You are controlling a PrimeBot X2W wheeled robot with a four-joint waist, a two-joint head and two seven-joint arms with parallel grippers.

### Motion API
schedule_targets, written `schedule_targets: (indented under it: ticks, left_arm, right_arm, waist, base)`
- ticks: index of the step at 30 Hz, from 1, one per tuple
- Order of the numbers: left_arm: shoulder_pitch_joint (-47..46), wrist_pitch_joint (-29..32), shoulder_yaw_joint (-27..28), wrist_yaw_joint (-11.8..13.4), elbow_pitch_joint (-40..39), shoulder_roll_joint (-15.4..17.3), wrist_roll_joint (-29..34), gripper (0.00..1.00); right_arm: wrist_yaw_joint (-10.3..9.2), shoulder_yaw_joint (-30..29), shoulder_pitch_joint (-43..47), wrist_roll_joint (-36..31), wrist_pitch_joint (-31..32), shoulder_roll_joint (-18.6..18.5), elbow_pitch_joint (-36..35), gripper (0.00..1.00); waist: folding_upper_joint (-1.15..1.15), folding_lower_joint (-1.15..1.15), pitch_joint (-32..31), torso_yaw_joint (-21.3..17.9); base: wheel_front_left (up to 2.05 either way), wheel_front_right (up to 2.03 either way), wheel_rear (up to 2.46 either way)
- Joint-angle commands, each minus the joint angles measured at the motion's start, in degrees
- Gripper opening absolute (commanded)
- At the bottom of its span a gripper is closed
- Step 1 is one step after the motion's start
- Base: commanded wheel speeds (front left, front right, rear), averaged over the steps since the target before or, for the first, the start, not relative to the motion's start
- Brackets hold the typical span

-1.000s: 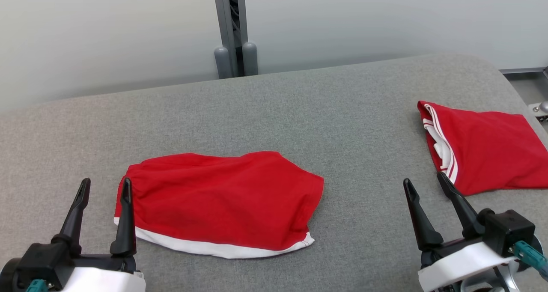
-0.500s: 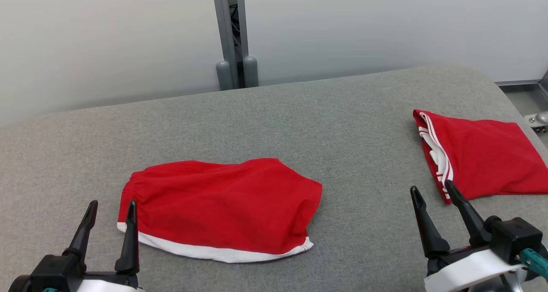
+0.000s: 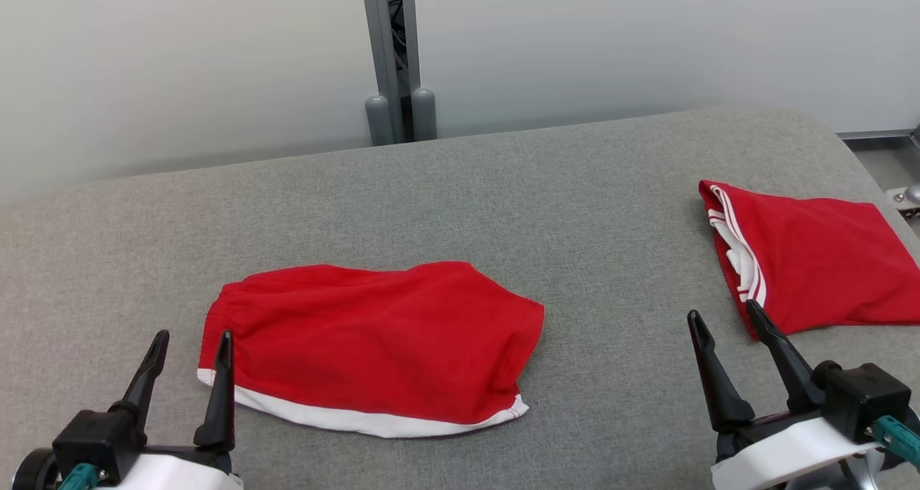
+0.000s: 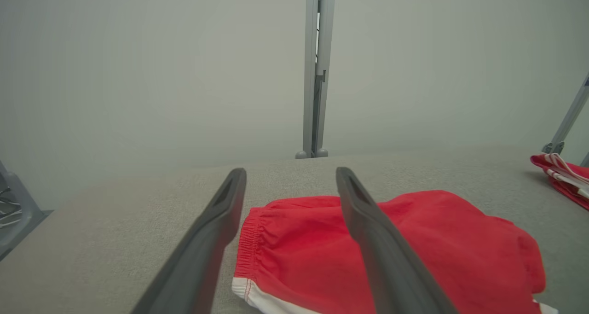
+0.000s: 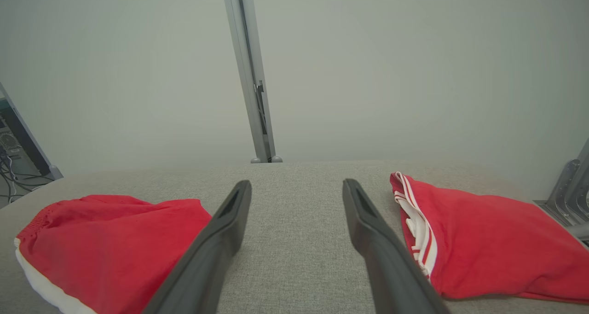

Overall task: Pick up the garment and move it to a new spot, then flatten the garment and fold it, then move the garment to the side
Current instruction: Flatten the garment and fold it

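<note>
red shorts, left claw spread at waistband edge, right claw spread over bare table

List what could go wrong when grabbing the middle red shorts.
1. The left gripper, open, sits at the waistband corner of the red shorts; a pinch there may catch only the top layer, leaving them bunched.
2. The right gripper, open, has a fingertip beside the folded red garment; a sweep could snag it and drag it toward the table edge.
</note>
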Motion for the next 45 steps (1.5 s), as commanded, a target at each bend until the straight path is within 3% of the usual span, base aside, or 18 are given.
schedule_targets:
  ticks: [1,12,27,28,29,30,37,45]
  left_arm:
    - [-1.47,0.61,0.05,-0.55,0.11,0.67,-0.06,1.0]
    - [-7.22,13.85,-0.48,-8.13,6.44,8.33,-5.4,1.0]
    - [-12.69,21.77,0.28,-16.45,20.18,11.83,-13.77,1.0]
    - [-12.88,22.09,0.23,-16.79,20.59,11.84,-14.21,0.87]
    - [-12.86,22.25,0.01,-17.07,20.9,11.85,-14.34,0.47]
    - [-13.0,22.35,-0.07,-17.24,21.21,11.8,-14.56,0.0]
    - [-13.54,21.81,-0.08,-17.57,21.23,12.07,-14.87,0.0]
    - [-16.5,21.91,-1.76,-17.44,18.16,10.8,-13.59,0.0]
  right_arm:
    - [0.0,-0.26,0.09,0.26,0.23,-0.1,-0.35,1.0]
    - [0.0,1.96,-2.59,0.21,-0.47,-0.36,0.67,1.0]
    - [-0.01,3.99,-6.78,1.3,-3.5,-0.11,4.19,1.0]
    - [-0.01,4.01,-6.9,1.34,-3.71,-0.1,4.47,1.0]
    - [-0.01,4.04,-6.99,1.37,-3.79,-0.1,4.72,1.0]
    - [-0.01,4.1,-7.15,1.43,-3.85,-0.1,4.96,1.0]
    - [-0.01,7.79,-8.44,1.2,-2.64,-1.4,6.38,1.0]
    - [0.0,22.84,-13.3,5.05,-0.06,-6.31,13.79,1.0]
  waist:
    - [0.0,0.0,0.29,0.02]
    - [0.0,0.0,4.78,-1.65]
    - [0.0,0.0,11.78,-5.17]
    - [0.0,0.0,11.83,-5.19]
    - [0.0,0.0,11.89,-5.2]
    - [0.0,0.0,11.94,-5.19]
    - [0.0,0.0,12.0,-4.73]
    - [0.0,0.0,13.45,-1.66]
  base:
    - [0.0,0.0,0.0]
    - [0.0,0.0,0.0]
    - [0.0,0.0,0.0]
    - [0.0,0.0,0.0]
    - [0.0,0.0,0.0]
    - [0.0,0.0,0.0]
    - [0.0,0.0,0.0]
    - [0.0,0.0,0.0]
